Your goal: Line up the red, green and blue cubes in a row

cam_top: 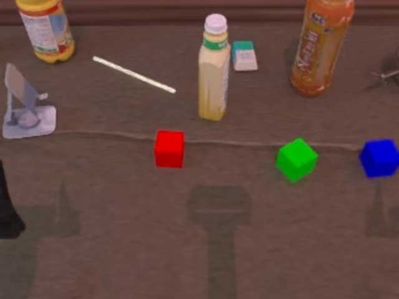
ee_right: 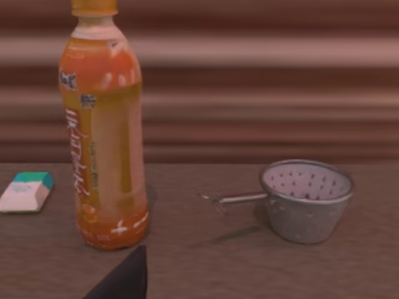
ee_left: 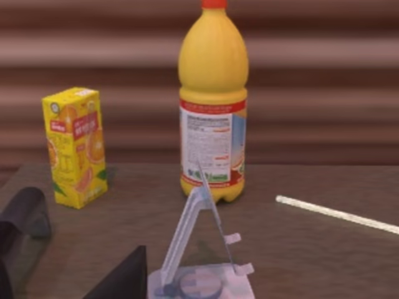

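Note:
Three small cubes rest on the brown table in the top view. The red cube [cam_top: 169,148] is left of centre, the green cube [cam_top: 297,159] sits to its right, turned slightly, and the blue cube [cam_top: 379,157] lies near the right edge. They stand apart in a rough left-to-right line, with a wider gap between red and green. No cube shows in either wrist view. My left arm [cam_top: 7,215] is a dark shape at the left edge, away from the cubes. My right arm is outside the top view.
Behind the cubes stand an orange juice bottle [cam_top: 45,28], a clear phone stand [cam_top: 26,106], a white stick [cam_top: 134,75], a pale yellow bottle [cam_top: 214,71], a small teal-topped box [cam_top: 244,56] and an orange drink bottle [cam_top: 321,43]. A metal strainer [ee_right: 305,199] sits far right.

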